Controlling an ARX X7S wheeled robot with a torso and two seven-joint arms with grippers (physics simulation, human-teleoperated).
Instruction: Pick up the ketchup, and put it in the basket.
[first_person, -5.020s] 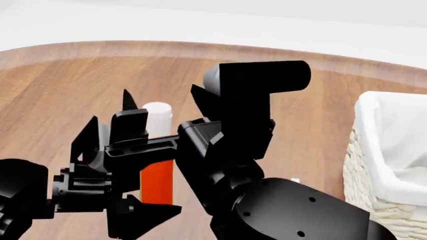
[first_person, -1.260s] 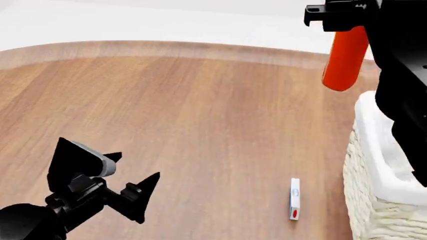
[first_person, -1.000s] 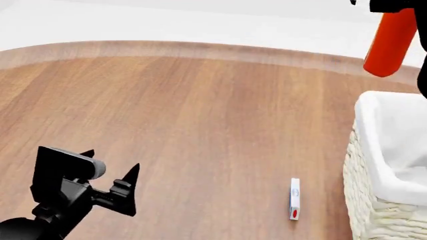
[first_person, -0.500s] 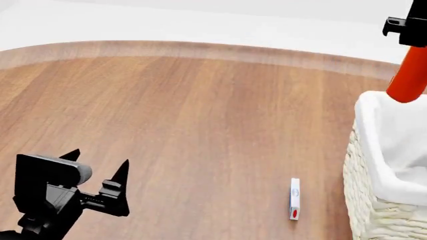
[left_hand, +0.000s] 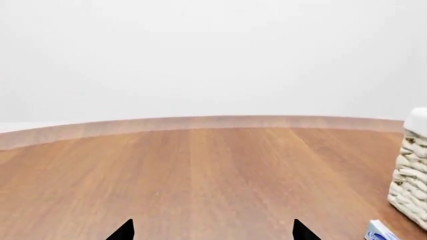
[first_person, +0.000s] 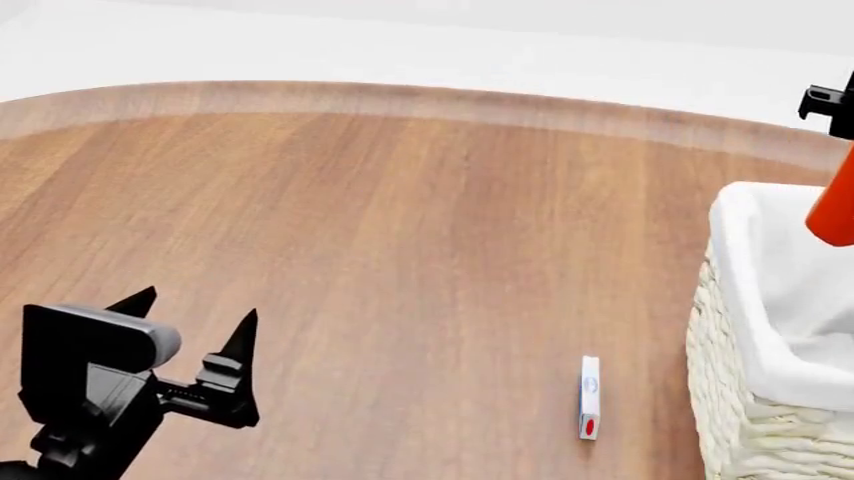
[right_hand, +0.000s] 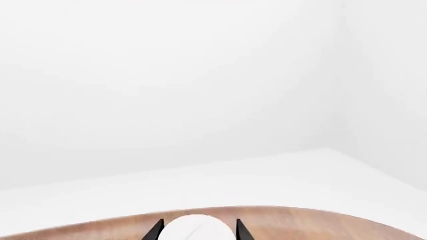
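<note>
The ketchup (first_person: 835, 208) shows as an orange-red bottle end at the head view's right edge, hanging over the basket (first_person: 767, 330), a cream wicker basket with a white liner. My right gripper (first_person: 830, 105) is mostly cut off by the frame edge and is shut on the bottle. In the right wrist view the bottle's white cap (right_hand: 196, 230) sits tightly between the two black fingertips of my right gripper (right_hand: 196, 231). My left gripper (first_person: 190, 322) is open and empty, low at the front left. The basket's woven wall (left_hand: 410, 185) also shows in the left wrist view.
A small white box with a red spot (first_person: 589, 397) lies on the wooden table (first_person: 400, 250) just left of the basket; it also shows in the left wrist view (left_hand: 380, 232). The table's curved far edge (first_person: 400, 95) meets a white wall.
My right gripper has carried the ketchup rightward and down, from over the table to over the basket. My left arm has dropped back to the front left and now holds still.
</note>
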